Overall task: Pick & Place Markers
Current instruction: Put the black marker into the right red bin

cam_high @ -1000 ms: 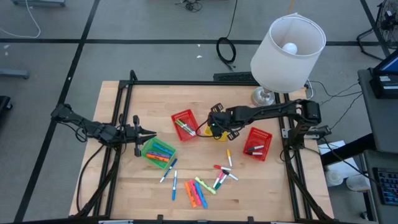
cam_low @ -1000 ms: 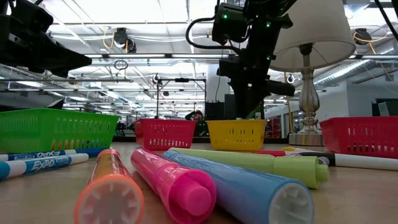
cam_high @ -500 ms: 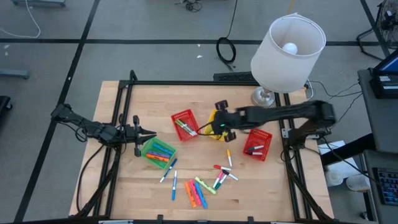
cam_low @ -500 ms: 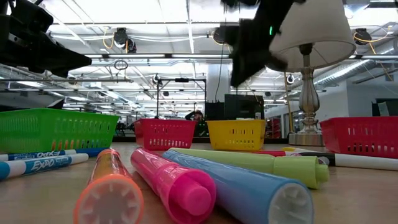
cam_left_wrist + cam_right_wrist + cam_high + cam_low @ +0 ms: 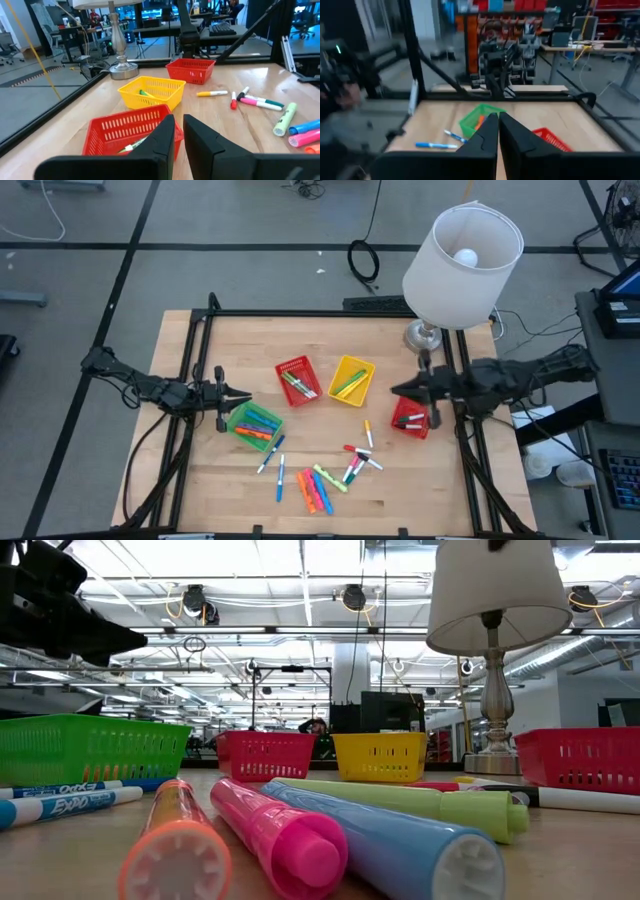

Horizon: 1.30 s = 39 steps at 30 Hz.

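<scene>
Right claw [image 5: 400, 391] clenched empty at right table edge [image 5: 455, 430], above red basket [image 5: 414, 412].

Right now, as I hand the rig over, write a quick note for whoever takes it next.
Right gripper: shut, empty, hanging over the right red basket.
Left gripper: parked at the table's left edge by the green basket, fingers nearly together, nothing held.
Done: green marker in the yellow basket; some markers in the green basket, the middle red basket and the right red one.
Left: loose markers on the table's front half, including blue pens and a yellow one.
</scene>
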{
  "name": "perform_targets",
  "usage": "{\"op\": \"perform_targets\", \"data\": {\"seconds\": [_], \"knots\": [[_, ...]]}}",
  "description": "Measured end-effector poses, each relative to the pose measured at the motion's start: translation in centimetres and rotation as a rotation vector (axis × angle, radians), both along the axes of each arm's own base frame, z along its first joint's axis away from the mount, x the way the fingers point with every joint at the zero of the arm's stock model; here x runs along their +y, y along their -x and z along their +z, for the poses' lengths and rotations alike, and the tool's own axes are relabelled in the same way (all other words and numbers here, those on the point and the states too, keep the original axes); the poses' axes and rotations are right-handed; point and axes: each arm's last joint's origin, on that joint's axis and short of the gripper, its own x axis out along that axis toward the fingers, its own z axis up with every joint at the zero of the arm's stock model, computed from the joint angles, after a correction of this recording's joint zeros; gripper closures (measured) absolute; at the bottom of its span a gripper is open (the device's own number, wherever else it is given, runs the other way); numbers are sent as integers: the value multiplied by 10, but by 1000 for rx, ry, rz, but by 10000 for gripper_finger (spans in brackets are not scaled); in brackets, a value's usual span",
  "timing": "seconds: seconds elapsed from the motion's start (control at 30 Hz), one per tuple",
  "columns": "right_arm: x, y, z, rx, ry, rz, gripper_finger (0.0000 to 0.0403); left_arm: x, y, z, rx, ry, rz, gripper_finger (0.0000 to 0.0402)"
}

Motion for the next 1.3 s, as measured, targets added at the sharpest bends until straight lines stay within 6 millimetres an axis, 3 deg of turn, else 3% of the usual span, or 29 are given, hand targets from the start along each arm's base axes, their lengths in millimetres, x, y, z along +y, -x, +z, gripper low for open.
{"op": "perform_targets", "data": {"seconds": [0.17,0.53,1.3], "knots": [[2,28,-50,-99,-107,21,402,0,0,0,1,0,3,353],[0,31,-129,-227,-77,-51,403,0,0,0,-3,4,4,353],[-2,34,-144,-209,-34,-89,403,1,0,5,-55,19,30,353]]}}
